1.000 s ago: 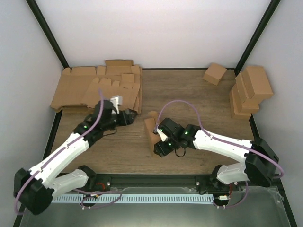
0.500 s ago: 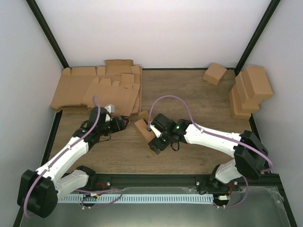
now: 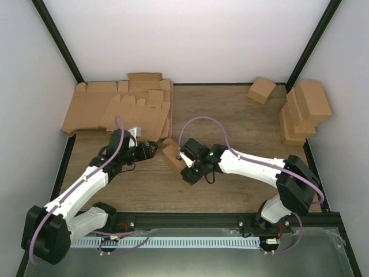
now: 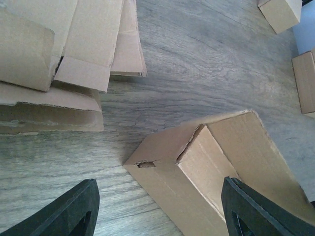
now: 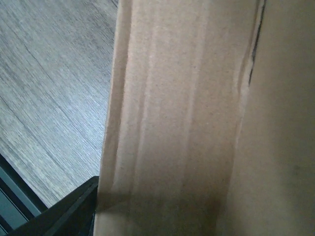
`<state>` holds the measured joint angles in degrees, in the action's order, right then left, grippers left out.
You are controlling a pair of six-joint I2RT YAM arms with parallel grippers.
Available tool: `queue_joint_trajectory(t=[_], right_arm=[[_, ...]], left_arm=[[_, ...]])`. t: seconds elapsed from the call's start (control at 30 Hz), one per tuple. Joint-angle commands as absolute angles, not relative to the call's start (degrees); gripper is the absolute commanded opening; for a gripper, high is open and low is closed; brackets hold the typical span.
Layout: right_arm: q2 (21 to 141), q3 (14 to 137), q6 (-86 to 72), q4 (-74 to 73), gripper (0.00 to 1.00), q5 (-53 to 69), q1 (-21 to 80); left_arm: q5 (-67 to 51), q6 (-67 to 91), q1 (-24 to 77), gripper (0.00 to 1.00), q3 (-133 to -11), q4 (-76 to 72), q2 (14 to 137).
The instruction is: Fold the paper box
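box (image 5: 177,123) fills r wrist cam, grip unclear.

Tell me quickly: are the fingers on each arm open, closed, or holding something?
Left gripper: open, holding nothing.
Right gripper: against the paper box; cannot be told.

A robotics lab test cell is indicated; a wood-grain table (image 3: 242,121) is enclosed by plain white panels (image 3: 190,40) held in black frame posts (image 3: 57,40); two robot arms (image 3: 253,167) are bolted to a rail (image 3: 190,219) at its near edge; flat cardboard blanks (image 3: 104,107) and folded boxes (image 3: 305,109) are stacked in the far corners.
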<state>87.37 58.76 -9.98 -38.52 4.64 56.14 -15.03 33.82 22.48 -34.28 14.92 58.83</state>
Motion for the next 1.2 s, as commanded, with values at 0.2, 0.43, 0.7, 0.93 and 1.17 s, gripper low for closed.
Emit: queue_joint_trajectory(t=[0.2, 0.43, 0.7, 0.93, 1.17], right_arm=[[87.78, 63.74, -1.41, -43.48, 0.56, 4.67, 56.60], [87.68, 64.19, -1.75, -45.02, 0.56, 4.08, 56.60], [87.71, 64.49, -1.68, -44.86, 0.56, 4.04, 56.60], [87.80, 64.60, -1.58, -44.55, 0.56, 4.21, 56.60], [87.71, 64.51, -1.67, -44.45, 0.56, 4.47, 56.60]], left_arm=[[-11.64, 20.09, 22.27, 0.76, -40.15, 16.99, 60.42], [-20.80, 8.59, 22.33, 0.76, -34.69, 9.18, 58.35], [-22.70, 0.19, 22.37, 0.63, -37.86, 9.94, 61.99], [-25.72, -2.65, 22.91, 0.61, -40.81, 10.10, 67.69], [-26.02, -4.02, 23.32, 0.55, -43.91, 10.53, 71.75]])
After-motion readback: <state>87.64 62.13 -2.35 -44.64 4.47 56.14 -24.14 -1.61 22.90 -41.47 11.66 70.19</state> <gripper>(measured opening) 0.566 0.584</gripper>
